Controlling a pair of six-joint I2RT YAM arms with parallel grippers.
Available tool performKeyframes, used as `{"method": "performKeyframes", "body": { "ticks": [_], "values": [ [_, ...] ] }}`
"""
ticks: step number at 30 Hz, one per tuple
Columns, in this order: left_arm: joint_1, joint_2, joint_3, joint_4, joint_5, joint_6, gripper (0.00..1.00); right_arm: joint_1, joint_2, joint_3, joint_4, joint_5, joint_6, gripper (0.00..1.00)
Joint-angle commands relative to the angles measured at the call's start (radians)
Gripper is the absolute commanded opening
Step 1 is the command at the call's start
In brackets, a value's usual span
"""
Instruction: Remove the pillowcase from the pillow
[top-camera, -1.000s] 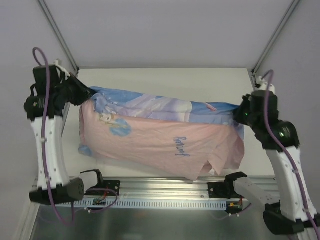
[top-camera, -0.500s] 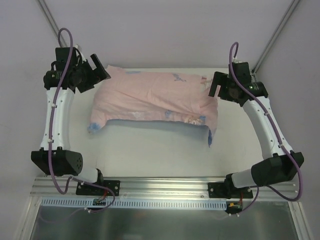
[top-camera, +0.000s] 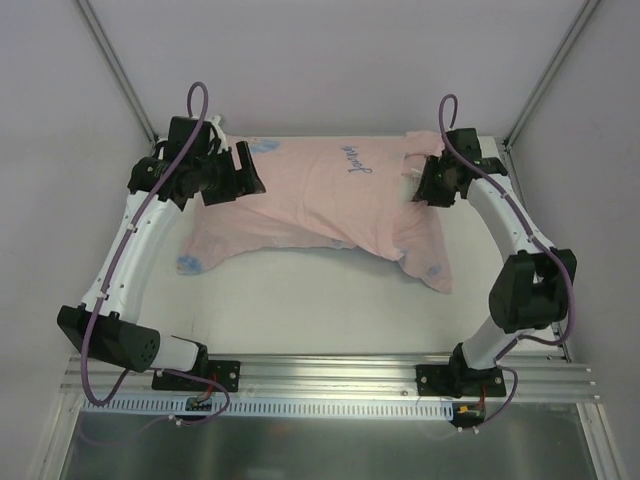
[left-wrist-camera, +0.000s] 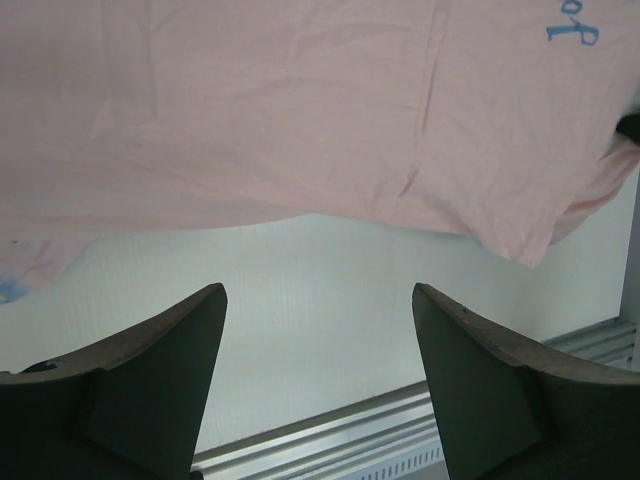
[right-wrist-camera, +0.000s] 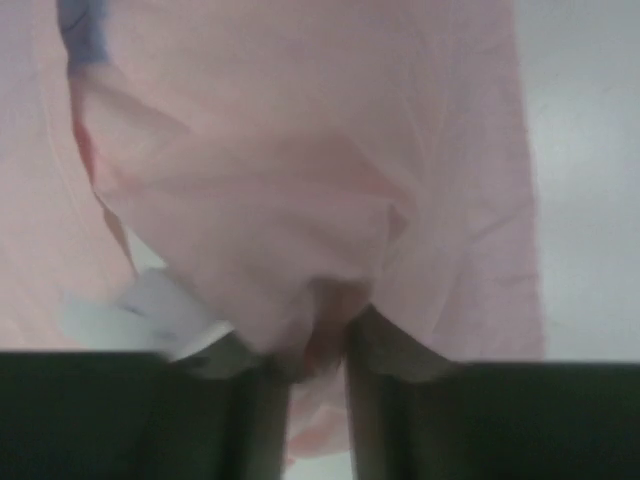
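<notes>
Pillowcase, top view: pale pink side up with blue script near its upper edge, spread in loose folds across the upper middle of the desk. One corner trails toward the lower left and another toward the lower right, both with blue marks. The pillow cannot be told apart from the cover. Left end effector sits at the cover's upper-left edge, right end effector at its upper-right edge.

Left wrist view: the two fingers stand wide apart at the bottom of the frame with nothing between them. Pink fabric fills the upper half, with bare desk below it.

Right wrist view: the fingers are drawn close together at bottom centre, pinching a bunched fold of the pink pillowcase. A blurred white patch at lower left cannot be identified.
</notes>
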Motion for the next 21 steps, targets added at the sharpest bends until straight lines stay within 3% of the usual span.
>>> {"method": "performKeyframes", "body": {
  "ticks": [1, 2, 6, 12, 15, 18, 19, 20, 21],
  "values": [
    [-0.071, -0.016, -0.002, 0.007, 0.008, -0.009, 0.75, -0.006, 0.053, 0.033, 0.078, -0.069, 0.074, 0.18],
    [-0.088, -0.013, -0.002, 0.007, 0.003, -0.002, 0.74, -0.005, 0.053, 0.015, 0.087, -0.077, 0.088, 0.01],
    [-0.156, 0.002, 0.013, 0.006, -0.02, 0.005, 0.72, 0.044, -0.12, -0.287, 0.246, -0.086, 0.183, 0.01],
    [-0.275, 0.07, 0.056, 0.006, -0.06, 0.007, 0.71, 0.335, -0.449, -0.603, 0.336, 0.016, 0.341, 0.01],
    [-0.354, 0.112, 0.084, 0.006, -0.097, 0.011, 0.72, 0.426, -0.566, -0.663, 0.296, 0.079, 0.415, 0.01],
    [-0.426, 0.166, 0.119, 0.007, -0.12, 0.014, 0.76, 0.43, -0.714, -0.716, 0.189, 0.185, 0.425, 0.01],
    [-0.456, 0.204, 0.151, 0.004, -0.156, 0.045, 0.8, 0.407, -0.773, -0.716, 0.156, 0.205, 0.409, 0.06],
    [-0.519, 0.223, 0.17, 0.003, -0.208, 0.063, 0.9, 0.337, -0.797, -0.711, 0.133, 0.204, 0.386, 0.2],
    [-0.548, 0.243, 0.189, 0.003, -0.227, 0.092, 0.93, 0.293, -0.814, -0.707, 0.104, 0.185, 0.33, 0.58]
  ]
}}
